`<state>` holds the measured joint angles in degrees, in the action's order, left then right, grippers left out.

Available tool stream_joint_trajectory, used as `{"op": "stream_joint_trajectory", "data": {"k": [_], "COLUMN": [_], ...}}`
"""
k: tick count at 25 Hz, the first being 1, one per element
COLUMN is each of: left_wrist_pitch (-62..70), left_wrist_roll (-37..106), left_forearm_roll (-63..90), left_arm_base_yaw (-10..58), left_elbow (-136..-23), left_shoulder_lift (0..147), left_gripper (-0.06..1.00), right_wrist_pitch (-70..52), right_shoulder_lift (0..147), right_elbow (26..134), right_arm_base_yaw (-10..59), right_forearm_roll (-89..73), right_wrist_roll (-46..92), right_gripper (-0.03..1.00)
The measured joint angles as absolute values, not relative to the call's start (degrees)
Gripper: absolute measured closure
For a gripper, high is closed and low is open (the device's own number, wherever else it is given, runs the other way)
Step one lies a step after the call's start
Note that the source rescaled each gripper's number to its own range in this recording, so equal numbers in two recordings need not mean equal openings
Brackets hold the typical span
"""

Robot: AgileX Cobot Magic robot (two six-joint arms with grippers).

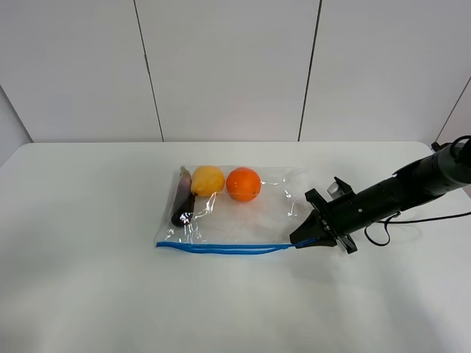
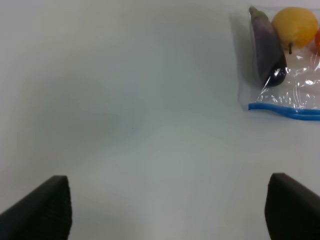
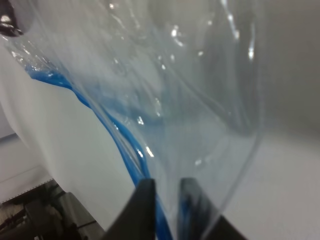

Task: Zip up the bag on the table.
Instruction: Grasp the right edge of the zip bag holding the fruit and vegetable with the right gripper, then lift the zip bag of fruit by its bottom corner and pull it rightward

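**Squarely mid-worktop: bag lies flat, right tool pinching its zipper end**

Roughly at the centre of the worktop [image 1: 88,279] in the high view, the bag [image 1: 243,209] lies flat, clear and crinkled. Its blue zipper strip [image 1: 221,248] runs along the 6 o'clock edge. Over part of its length the strip shows as two blue lines side by side, slightly apart and a little wavy.

Inside, three things sit toward the far side. The eggplant [image 1: 182,198] lies along the 9 o'clock edge, its dark end pointing to 6 o'clock. The yellow fruit [image 1: 208,180] is just beside it, at about 11 o'clock in the bag. The orange [image 1: 243,184] is at 12 o'clock, touching or nearly touching the fruit. The rest of the bag, toward 3 o'clock, holds only plastic folds.

At the bag's 4 o'clock corner the right tool [image 1: 300,241] meets the end of the strip. Its wrist view shows the two dark fingers [image 3: 142,210] pressed close together with the blue strip between them, so it is pinching the bag there. The clear film rises and bulges away from the pinch. The black arm [image 1: 397,187] stretches off toward 3 o'clock, and a thin cable [image 1: 379,235] loops under it.

The left tool [image 2: 167,210] is outside the high view. In its own wrist view the tips are spread wide over bare worktop with nothing between them. The eggplant end of the bag is well apart from them.

A white panelled wall [image 1: 228,66] stands behind the worktop at 12 o'clock.
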<state>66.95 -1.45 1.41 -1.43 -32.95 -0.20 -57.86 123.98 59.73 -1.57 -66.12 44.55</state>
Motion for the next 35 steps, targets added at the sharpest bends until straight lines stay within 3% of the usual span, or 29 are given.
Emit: {"op": "stream_joint_trajectory", "data": {"k": [3, 9, 35], "left_wrist_pitch": [66.9, 66.9, 66.9], "left_wrist_roll": [-1.4, -1.4, -1.4], "left_forearm_roll": [1.4, 1.4, 1.4], "left_arm_base_yaw": [-1.4, -1.4, -1.4], "left_elbow": [-33.0, -33.0, -33.0], "left_shoulder_lift": [-0.2, -0.2, -0.2], "left_gripper": [0.02, 0.02, 0.02], "right_wrist_pitch": [-58.1, -58.5, -68.9], "right_shoulder_lift": [124.0, 124.0, 124.3], "right_elbow": [59.7, 59.7, 73.5], "right_arm_base_yaw": [-1.6, -1.6, -1.6], "right_forearm_roll": [-66.1, -65.4, -62.3], "right_wrist_roll": [44.5, 44.5, 39.4], "right_gripper": [0.92, 0.97, 0.97]}}
